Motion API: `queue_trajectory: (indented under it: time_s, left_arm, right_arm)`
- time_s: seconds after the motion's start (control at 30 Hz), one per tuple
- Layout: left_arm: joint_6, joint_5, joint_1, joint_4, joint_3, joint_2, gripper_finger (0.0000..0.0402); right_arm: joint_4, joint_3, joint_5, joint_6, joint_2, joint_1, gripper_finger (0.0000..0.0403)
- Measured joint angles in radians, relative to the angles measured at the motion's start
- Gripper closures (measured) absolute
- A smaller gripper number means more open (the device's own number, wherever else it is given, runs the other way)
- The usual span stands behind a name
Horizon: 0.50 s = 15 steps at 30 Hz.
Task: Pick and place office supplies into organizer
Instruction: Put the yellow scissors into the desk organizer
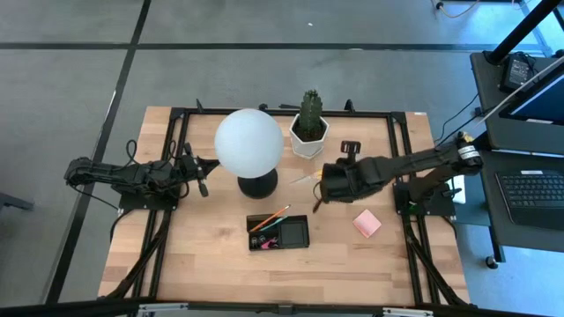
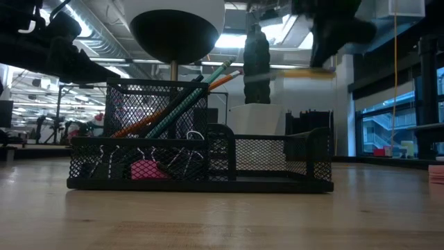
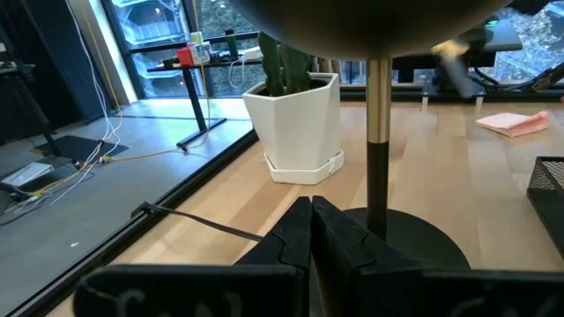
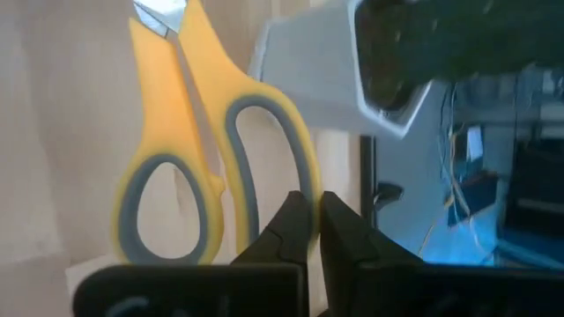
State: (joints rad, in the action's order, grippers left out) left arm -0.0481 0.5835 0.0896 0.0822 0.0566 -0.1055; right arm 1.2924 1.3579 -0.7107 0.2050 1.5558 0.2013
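Observation:
My right gripper (image 1: 319, 197) is shut on yellow-handled scissors (image 4: 189, 150) in the air between the cactus pot and the organizer; in the low view they show as a yellow blur (image 2: 305, 71). The organizer (image 1: 280, 233), a black mesh tray, rests flat on the table in front of the lamp, with green and orange pencils (image 2: 184, 101) leaning in its cup and a pink item (image 2: 142, 170) inside. A pink sticky-note pad (image 1: 367, 223) lies flat to its right. My left gripper (image 1: 204, 183) waits shut at the table's left, beside the lamp. My right gripper pinches the outer rim of one yellow handle loop (image 4: 304, 172) between its two fingers (image 4: 286, 220). The fingers slant down from the table's right side. The scissors are lifted clear of the table, and their blades (image 4: 159, 13) point away from the gripper.
A white globe lamp (image 1: 249, 143) on a round black base (image 1: 258, 185) stands at the table's middle. A cactus in a white pot (image 1: 309, 132) stands behind my right gripper. Bare wood lies in front of the organizer.

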Motion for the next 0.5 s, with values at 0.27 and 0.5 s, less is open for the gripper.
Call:
queue_trajectory:
  time_s: [0.27,0.5]
  left_arm:
    - [0.005,0.000,0.000,0.000,0.000,0.000,0.0398]
    - [0.008,0.000,0.000,0.000,0.000,0.000,0.0398]
  right_arm:
    - [0.031,0.102,-0.098,-0.059,0.027,0.146,0.0394]
    - [0.032,0.224,-0.220,-0.203,0.193,0.217,0.0394]
